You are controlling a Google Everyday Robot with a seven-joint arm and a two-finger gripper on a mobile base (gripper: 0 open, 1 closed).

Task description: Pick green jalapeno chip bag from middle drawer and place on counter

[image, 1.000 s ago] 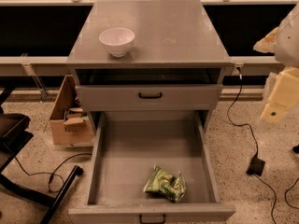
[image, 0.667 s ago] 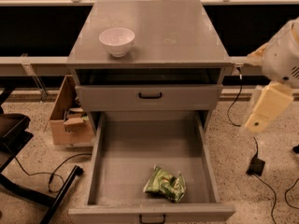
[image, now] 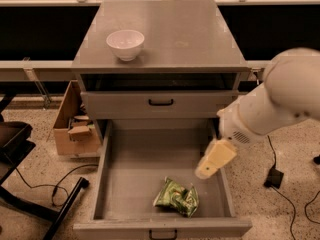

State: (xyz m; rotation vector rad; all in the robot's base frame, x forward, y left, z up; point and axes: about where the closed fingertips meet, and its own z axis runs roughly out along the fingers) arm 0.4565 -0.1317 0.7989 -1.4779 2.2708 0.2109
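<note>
The green jalapeno chip bag lies crumpled on the floor of the open middle drawer, near its front, just right of centre. My gripper hangs over the drawer's right side, above and a little right of the bag, not touching it. The white arm reaches in from the right. The counter is the grey cabinet top, with a white bowl at its left.
A shut drawer front with a black handle sits above the open drawer. A cardboard box stands on the floor to the left. A black chair base and cables lie at lower left; a cable and plug lie at the right.
The arm has swung in from the right edge and down, bringing the gripper over the drawer's right side near the bag. The bag and bowl have not moved.
</note>
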